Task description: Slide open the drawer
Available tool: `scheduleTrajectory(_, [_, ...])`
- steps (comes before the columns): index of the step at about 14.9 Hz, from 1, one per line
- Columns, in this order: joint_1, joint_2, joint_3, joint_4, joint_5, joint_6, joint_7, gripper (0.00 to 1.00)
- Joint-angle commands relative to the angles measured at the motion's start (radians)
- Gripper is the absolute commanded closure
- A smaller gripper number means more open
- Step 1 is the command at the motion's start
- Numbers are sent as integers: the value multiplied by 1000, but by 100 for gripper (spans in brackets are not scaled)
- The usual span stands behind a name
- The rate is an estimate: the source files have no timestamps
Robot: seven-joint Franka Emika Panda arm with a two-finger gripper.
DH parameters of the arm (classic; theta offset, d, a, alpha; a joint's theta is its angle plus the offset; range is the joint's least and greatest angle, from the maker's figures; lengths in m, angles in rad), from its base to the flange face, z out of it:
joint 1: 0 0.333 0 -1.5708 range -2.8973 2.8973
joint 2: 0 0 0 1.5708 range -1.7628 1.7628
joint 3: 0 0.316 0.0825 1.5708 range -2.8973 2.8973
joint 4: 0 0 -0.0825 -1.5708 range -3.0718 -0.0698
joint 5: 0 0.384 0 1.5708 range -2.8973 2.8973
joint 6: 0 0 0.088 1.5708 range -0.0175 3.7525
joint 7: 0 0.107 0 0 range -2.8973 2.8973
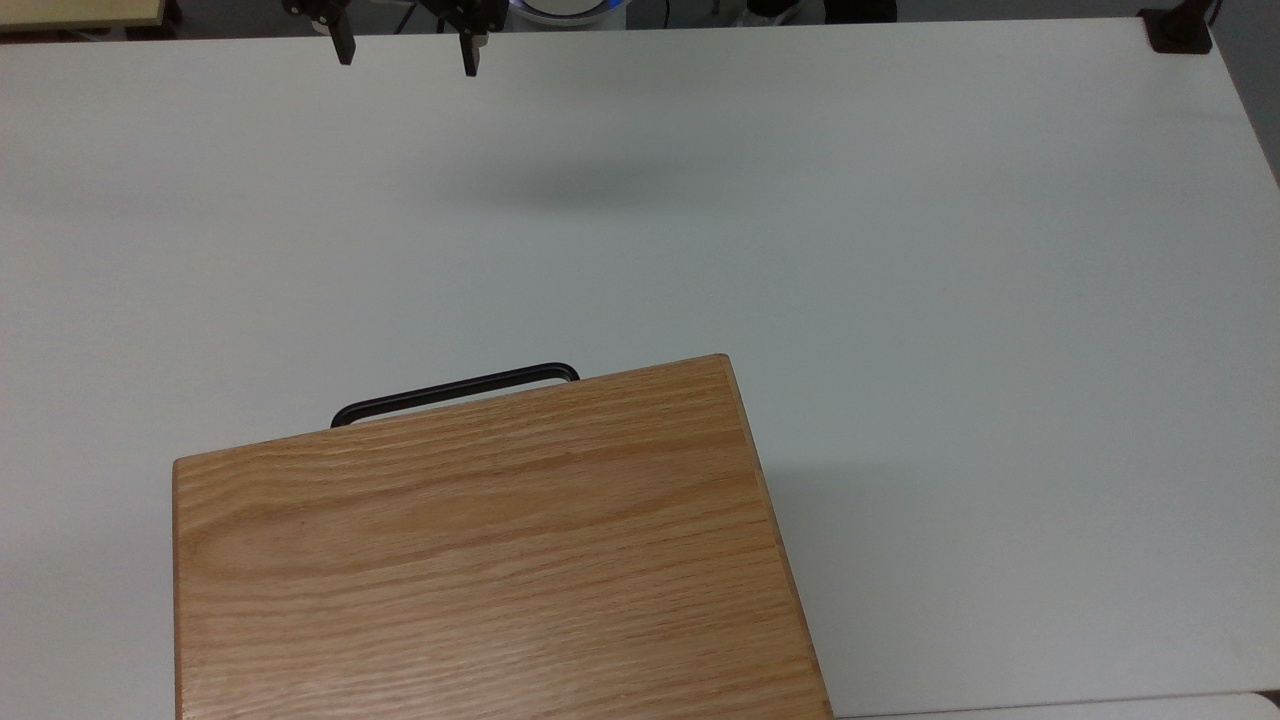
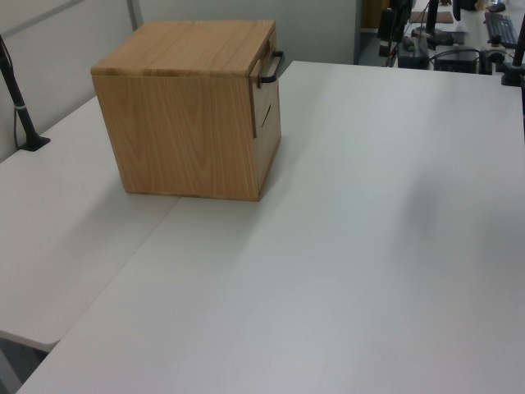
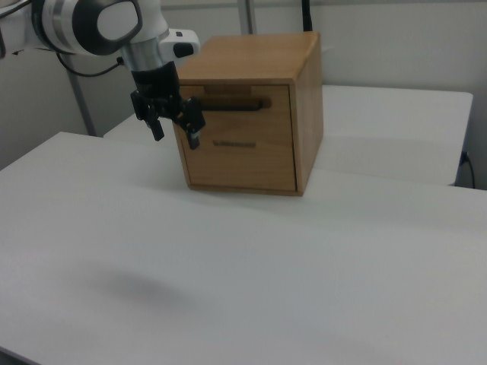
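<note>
two black fingers of the gripper stand spread apart above the table's far edge in the top view, well apart from the drawer, which sits shut in the cabinet.

1. A white table spreads beneath my fingers, with a soft grey shadow on it near them.
2. An oak cabinet stands on the table, well apart from my fingers, toward the top view's bottom edge.
3. A black mount sits at the table's corner, far to the top view's right of my fingers.
4. A second white tabletop joins the first on the cabinet's side, away from my fingers.
</note>
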Motion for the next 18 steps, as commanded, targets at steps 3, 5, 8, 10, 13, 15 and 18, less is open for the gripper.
scheduleTrajectory(3, [5, -16, -1, -22, 15, 6, -13, 0])
scheduleTrajectory(5, [5, -16, -1, -22, 15, 6, -10, 0])
scheduleTrajectory(8, [3, -17, -1, -22, 15, -3, -11, 0])
scheduleTrajectory(10, [2, -16, -1, -22, 10, -7, -22, 0])
scheduleTrajectory(13, [5, -5, 2, -21, 8, 4, -8, 0])
scheduleTrajectory(15, [5, -5, 12, -16, 10, 21, 69, 0])
scheduleTrajectory(18, [8, 3, 21, -15, 13, 90, 301, 0])
